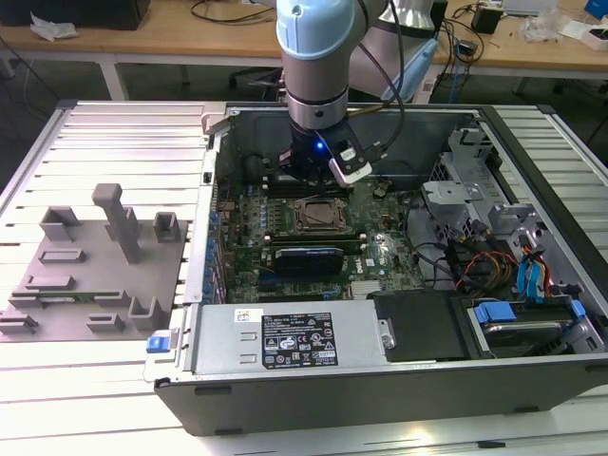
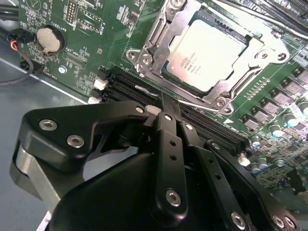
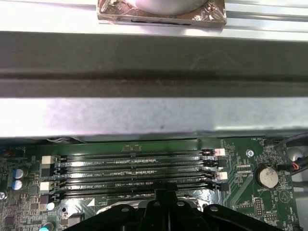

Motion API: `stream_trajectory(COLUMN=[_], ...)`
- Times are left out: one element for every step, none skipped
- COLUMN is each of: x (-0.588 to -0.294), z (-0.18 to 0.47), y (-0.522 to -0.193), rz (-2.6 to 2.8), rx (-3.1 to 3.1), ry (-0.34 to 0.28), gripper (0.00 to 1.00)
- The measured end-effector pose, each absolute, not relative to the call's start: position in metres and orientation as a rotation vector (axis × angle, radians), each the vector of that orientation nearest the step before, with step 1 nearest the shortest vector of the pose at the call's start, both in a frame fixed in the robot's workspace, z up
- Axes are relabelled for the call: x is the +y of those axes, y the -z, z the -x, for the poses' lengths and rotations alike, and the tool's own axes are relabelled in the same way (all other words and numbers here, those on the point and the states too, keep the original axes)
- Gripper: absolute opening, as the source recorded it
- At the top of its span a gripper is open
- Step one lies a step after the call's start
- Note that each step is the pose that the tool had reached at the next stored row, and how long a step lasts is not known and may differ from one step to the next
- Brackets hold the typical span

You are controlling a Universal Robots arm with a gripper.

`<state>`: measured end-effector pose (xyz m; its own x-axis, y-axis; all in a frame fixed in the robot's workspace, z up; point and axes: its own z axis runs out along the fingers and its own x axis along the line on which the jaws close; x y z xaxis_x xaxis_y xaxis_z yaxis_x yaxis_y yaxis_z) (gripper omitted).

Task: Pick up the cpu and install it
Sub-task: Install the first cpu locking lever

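The black two-finger gripper [image 2: 166,103] hung pinched together and empty beside the silvery-white square cpu [image 2: 204,55], seated in its socket; a nudge risked bending the pins.

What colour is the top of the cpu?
Silvery-white cpu, clearest in the second wrist view.

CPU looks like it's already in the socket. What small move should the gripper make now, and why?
Probably a short straight lift. In the second wrist view the silvery square cpu lies flat inside the metal-framed socket, and the black gripper sits closed beside it over the black memory slots, holding nothing. Rising should clear them.
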<state>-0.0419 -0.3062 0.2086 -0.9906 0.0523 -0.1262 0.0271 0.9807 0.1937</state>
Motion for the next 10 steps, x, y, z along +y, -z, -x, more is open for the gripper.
stream_trajectory(x=[-0.3062, -0.3061, -0.3061, -0.3055, -0.3046, -0.3037, -0.3028, -0.3022, -0.3017, -0.3012], z=[0.0420, 0.0420, 0.0421, 0.0421, 0.0421, 0.0421, 0.0421, 0.0422, 0.0421, 0.0421], y=[-0.2082, -0.2078, -0.2069, -0.2068, -0.2068, -0.2068, -0.2068, -0.2068, -0.2068, -0.2068], rz=[-0.066, -0.070, -0.092, -0.103, -0.107, -0.109, -0.112, -0.115, -0.118, -0.121], rx=[2.995, 2.994, 2.991, 2.990, 2.990, 2.990, 2.990, 2.989, 2.989, 2.989], ry=[-0.289, -0.287, -0.282, -0.282, -0.281, -0.281, -0.280, -0.279, -0.278, -0.276], gripper=[0.11, 0.11, 0.11, 0.11, 0.11, 0.11, 0.11, 0.11, 0.11, 0.11])
